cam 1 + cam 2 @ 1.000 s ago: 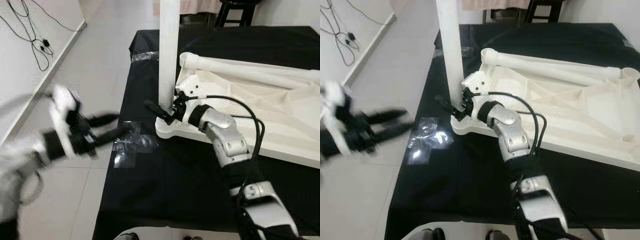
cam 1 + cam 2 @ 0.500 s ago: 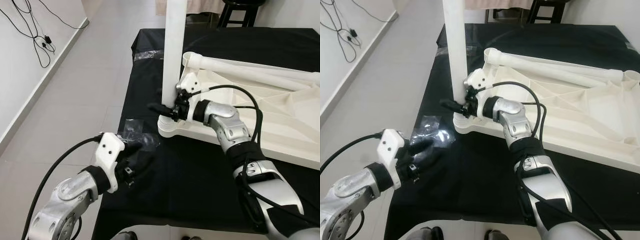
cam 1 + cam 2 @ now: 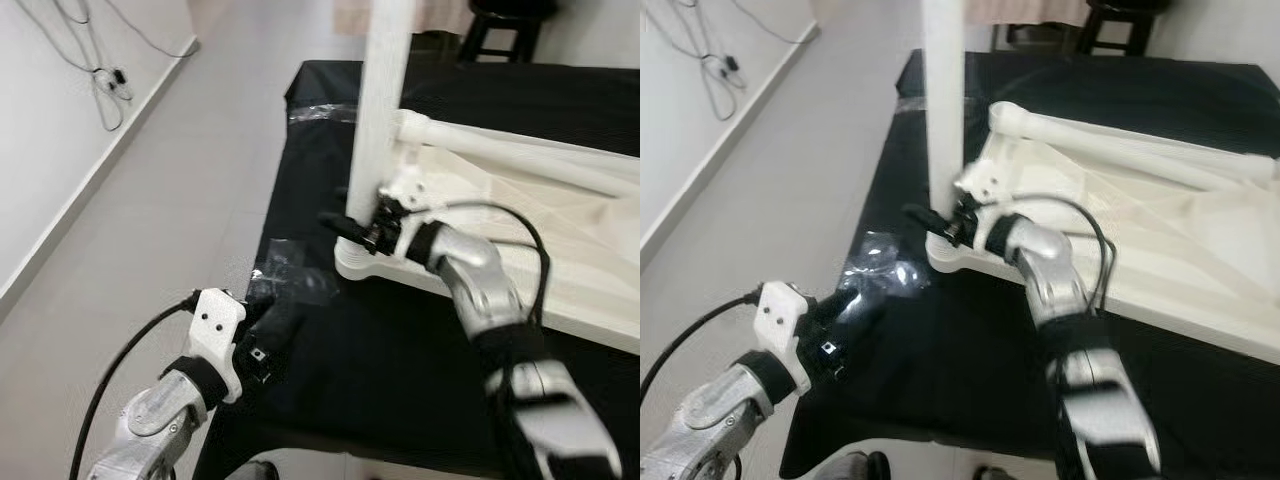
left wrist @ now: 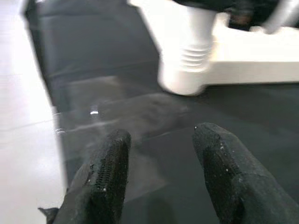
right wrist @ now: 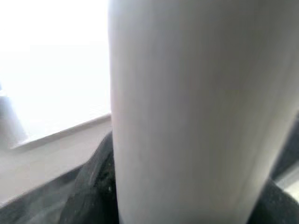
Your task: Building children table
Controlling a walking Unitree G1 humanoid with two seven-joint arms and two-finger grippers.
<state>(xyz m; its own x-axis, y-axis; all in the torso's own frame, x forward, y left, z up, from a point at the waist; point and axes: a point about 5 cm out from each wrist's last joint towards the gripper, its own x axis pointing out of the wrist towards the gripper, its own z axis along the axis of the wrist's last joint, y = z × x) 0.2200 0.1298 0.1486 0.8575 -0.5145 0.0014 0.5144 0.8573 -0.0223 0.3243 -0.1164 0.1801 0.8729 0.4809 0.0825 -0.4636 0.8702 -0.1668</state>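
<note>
The white table top [image 3: 560,240] lies upside down on the black cloth [image 3: 400,380]. One white leg [image 3: 385,110] stands upright in its near-left corner socket [image 4: 187,79]. A second leg [image 3: 520,150] lies along the far side. My right gripper [image 3: 360,225] is shut around the base of the upright leg [image 5: 196,112], with a black finger [image 5: 93,186] showing beside it. My left gripper [image 3: 275,320] hovers low over the cloth's left front edge. It is open with nothing between its fingers [image 4: 110,172]. Clear tape lies just ahead of it.
The cloth-covered surface ends at its left edge close to my left arm, with tiled floor [image 3: 150,230] beyond. Black cables [image 3: 100,70] hang on the left wall. A dark stool [image 3: 510,20] stands behind the far edge.
My left arm has swung in from the left and now sits low at the cloth's edge near the clear tape. The camera has shifted. My right gripper stays at the leg's base.
</note>
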